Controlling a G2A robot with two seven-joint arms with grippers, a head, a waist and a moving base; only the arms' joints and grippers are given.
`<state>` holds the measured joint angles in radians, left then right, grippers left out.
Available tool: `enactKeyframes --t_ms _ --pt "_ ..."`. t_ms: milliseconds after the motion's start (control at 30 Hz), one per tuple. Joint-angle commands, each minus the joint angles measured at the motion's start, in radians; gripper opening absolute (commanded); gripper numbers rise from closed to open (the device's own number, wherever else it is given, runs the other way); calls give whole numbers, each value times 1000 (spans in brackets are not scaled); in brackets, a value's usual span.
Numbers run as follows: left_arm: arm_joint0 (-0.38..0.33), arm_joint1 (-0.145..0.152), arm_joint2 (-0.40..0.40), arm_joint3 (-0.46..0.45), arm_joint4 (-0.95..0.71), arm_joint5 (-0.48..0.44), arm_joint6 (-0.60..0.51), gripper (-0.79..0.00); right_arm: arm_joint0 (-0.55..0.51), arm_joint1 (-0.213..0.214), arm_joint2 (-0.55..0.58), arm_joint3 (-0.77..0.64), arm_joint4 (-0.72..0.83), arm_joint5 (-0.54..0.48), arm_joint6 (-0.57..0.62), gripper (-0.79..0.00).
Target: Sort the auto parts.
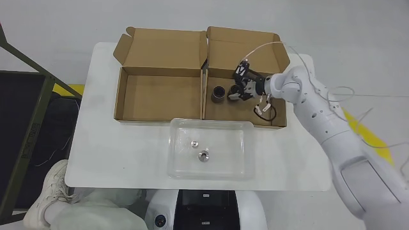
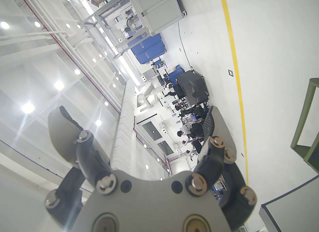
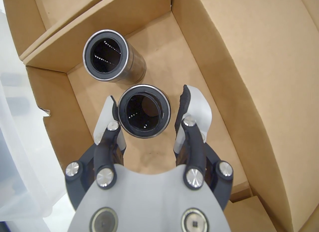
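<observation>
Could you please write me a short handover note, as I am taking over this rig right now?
Right pincer: open, down in the right box, set around one black sleeve and touching it on one side only.
Left pincer: open, holding nothing, pointed out at the room.
Done: that sleeve and the second sleeve stand side by side in the right box.
Left: a small round part and a smaller part lie in the clear tray; the left box probably awaits them.

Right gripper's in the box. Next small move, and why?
Probably lift the right gripper straight up: its jaws stand open around a bearing already upright in the cardboard box, beside a second bearing, and two small parts wait in the clear tray.
</observation>
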<state>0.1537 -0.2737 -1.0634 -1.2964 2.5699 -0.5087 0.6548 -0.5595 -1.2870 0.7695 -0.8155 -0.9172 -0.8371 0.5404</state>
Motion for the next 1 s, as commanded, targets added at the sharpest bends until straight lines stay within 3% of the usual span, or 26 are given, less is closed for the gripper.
enactKeyframes --t_ms 0,433,967 --pt "0 0 0 0 0 0 0 0 -2 4 7 -14 -3 -6 5 -302" --pt "0 0 0 0 0 0 0 0 -84 59 98 -236 -28 -42 3 -237" --pt "0 0 0 0 0 0 0 0 -297 131 209 -747 -91 -52 80 -212"
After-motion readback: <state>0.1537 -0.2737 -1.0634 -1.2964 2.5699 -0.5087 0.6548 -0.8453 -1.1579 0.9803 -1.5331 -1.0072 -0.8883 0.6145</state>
